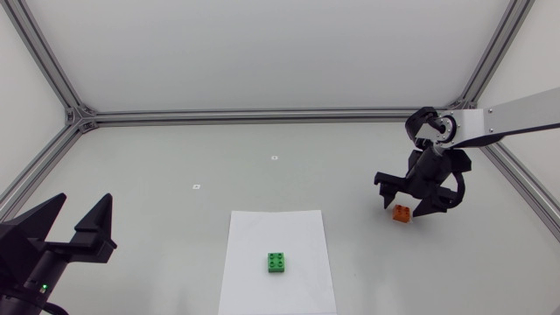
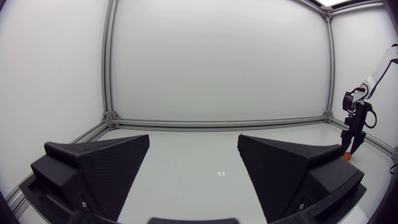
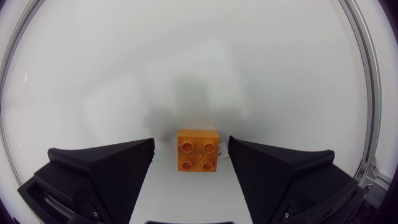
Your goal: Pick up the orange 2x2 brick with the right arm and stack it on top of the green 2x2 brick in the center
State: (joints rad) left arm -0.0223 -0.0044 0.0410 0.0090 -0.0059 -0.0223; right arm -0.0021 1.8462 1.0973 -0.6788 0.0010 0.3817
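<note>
The orange 2x2 brick point(image 1: 402, 213) point(image 3: 198, 150) rests on the table at the right, studs up. My right gripper point(image 1: 414, 199) point(image 3: 190, 167) hangs just above it, open, and the brick lies between its two fingers with a gap on each side. The green 2x2 brick point(image 1: 277, 262) sits on a white paper sheet point(image 1: 276, 232) near the table's front middle, far from the right gripper. My left gripper point(image 1: 77, 223) point(image 2: 193, 165) stands open at the front left with nothing between its fingers. From the left wrist view the right arm point(image 2: 359, 115) and the orange brick point(image 2: 346, 156) show far off.
An aluminium frame point(image 1: 262, 115) runs along the table's back and sides. Small white markers point(image 1: 274, 158) point(image 1: 197, 186) lie on the grey surface behind the paper.
</note>
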